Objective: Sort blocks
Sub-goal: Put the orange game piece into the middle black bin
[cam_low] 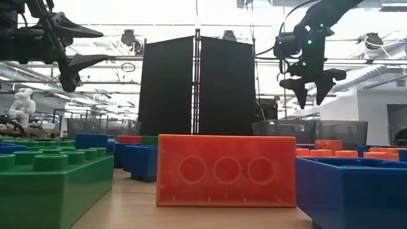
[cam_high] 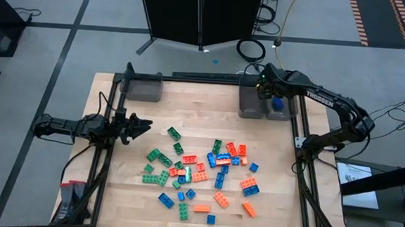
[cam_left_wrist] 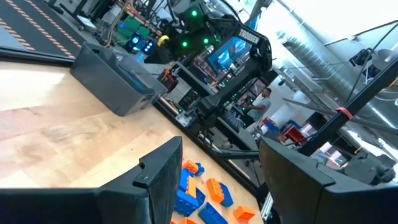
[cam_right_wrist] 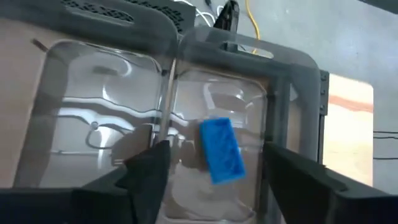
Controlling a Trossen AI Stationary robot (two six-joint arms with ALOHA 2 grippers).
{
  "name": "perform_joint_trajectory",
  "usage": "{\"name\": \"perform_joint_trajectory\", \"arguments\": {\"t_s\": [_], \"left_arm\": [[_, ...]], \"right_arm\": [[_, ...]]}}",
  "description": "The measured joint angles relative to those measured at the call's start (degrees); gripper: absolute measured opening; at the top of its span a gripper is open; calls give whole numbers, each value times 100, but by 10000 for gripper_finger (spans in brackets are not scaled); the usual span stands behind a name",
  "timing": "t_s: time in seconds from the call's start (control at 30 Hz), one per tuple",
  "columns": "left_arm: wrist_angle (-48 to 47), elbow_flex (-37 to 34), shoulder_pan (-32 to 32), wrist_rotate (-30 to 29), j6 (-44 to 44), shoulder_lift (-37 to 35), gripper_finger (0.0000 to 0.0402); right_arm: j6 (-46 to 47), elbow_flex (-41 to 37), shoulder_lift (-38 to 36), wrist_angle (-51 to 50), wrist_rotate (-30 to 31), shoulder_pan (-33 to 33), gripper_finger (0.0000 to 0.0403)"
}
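Several green, orange and blue studded bricks lie scattered on the wooden table's middle and near part. One blue brick is in the rightmost grey bin at the far right, also seen from above. My right gripper hangs open above that bin, fingers pointing down, clear of the brick. My left gripper is open and empty above the table's left side, pointing toward the pile.
A second grey bin stands next to the rightmost one, and a third stands at the far left. Close to the low camera lie an orange brick, a green one and a blue one.
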Motion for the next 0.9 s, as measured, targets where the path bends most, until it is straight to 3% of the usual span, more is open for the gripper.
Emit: {"name": "perform_joint_trajectory", "arguments": {"t_s": [0.13,0.37,0.47,0.57,0.7,0.9], "left_arm": [[-11,0,0,10,0,0,215],[-40,0,0,10,46,2,215],[-146,0,0,-14,42,1,215],[-232,0,0,-20,39,2,215],[-293,0,0,-39,11,2,215],[-295,0,0,-57,4,2,215]], "right_arm": [[-247,221,-6,91,-295,20,284],[-919,420,-50,1896,-3029,937,286],[-1364,424,142,2354,-3475,1659,282],[-2488,417,393,2323,-3461,2374,282],[-3554,417,755,2381,-2967,2990,281],[-3354,417,1360,2002,-2371,3372,281]]}}
